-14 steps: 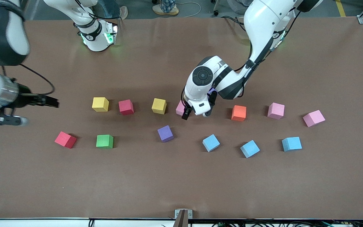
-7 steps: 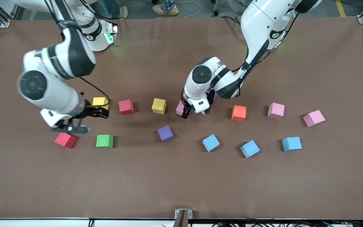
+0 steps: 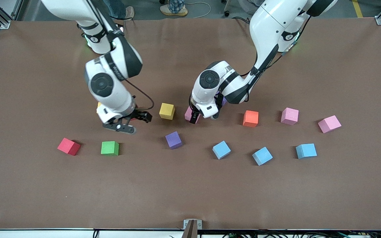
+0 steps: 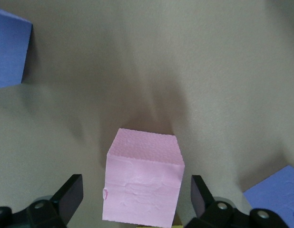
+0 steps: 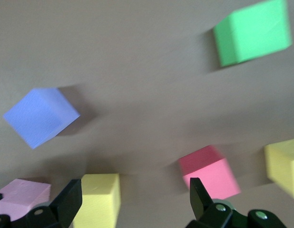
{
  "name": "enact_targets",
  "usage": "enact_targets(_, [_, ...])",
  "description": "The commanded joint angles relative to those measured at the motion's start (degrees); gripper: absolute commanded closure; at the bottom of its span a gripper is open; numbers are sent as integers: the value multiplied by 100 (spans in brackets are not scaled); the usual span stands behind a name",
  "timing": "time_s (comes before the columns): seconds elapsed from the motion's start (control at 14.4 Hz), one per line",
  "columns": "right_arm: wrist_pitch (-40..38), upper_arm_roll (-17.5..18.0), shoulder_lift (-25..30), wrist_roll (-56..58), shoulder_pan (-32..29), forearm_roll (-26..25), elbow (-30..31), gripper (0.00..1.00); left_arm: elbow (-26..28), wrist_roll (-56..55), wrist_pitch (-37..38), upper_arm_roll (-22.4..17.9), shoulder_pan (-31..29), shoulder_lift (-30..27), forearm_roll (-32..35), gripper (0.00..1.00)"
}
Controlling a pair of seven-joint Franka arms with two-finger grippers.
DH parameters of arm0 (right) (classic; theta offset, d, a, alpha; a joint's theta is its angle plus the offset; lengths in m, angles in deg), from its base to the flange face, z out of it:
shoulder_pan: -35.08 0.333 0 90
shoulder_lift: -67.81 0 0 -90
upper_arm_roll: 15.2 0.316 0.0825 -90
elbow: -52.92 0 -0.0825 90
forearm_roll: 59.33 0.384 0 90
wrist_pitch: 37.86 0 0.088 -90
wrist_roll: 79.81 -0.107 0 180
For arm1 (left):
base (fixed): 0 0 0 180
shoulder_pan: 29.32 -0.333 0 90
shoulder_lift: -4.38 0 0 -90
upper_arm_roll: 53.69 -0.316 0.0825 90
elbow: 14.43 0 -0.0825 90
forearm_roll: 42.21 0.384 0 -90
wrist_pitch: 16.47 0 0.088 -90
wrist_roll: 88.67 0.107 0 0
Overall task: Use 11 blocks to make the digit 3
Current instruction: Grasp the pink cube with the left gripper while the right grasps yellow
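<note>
Lining up: left gripper (image 4: 132, 199) is straddling the pink block (image 4: 142, 183) in the farther row, jaws wide, nothing held.
Advice: keep centring before lowering and closing squarely.
Right gripper (image 3: 134, 121): hovering open near the red block (image 5: 210, 172).
Blocks: lying scattered in two rows, apart.

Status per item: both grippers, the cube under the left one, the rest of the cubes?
left gripper: open, straddling the pink cube, not closed.
pink cube: on the table, between the fingers.
right gripper: open, empty, over the red cube.
other cubes: scattered, apart; no figure begun.
</note>
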State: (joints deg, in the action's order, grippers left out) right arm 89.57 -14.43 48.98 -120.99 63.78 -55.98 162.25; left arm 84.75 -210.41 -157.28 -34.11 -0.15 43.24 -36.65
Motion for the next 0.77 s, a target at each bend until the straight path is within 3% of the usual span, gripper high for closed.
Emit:
enact_targets(0.0, [746, -60, 108, -556, 390, 60, 597, 0, -3, -175, -131, -60, 98, 87, 295, 0])
enact_targets(0.07, [1018, -60, 47, -723, 531, 60, 746, 0, -12, -183, -139, -60, 107, 148, 418, 0])
enact_targets(0.21, [1345, -69, -164, -1066, 794, 51, 809, 0, -134, -175, -148, -60, 107, 244, 481, 12])
enact_targets(0.49, [1566, -86, -411, -1296, 963, -2, 801, 0, -127, 140, -113, -42, 55, 184, 629, 58])
enact_targets(0.7, [1575, -86, -490, -1349, 1033, -2, 801, 0, 92, 1140, -52, 19, 63, -123, 692, 67])
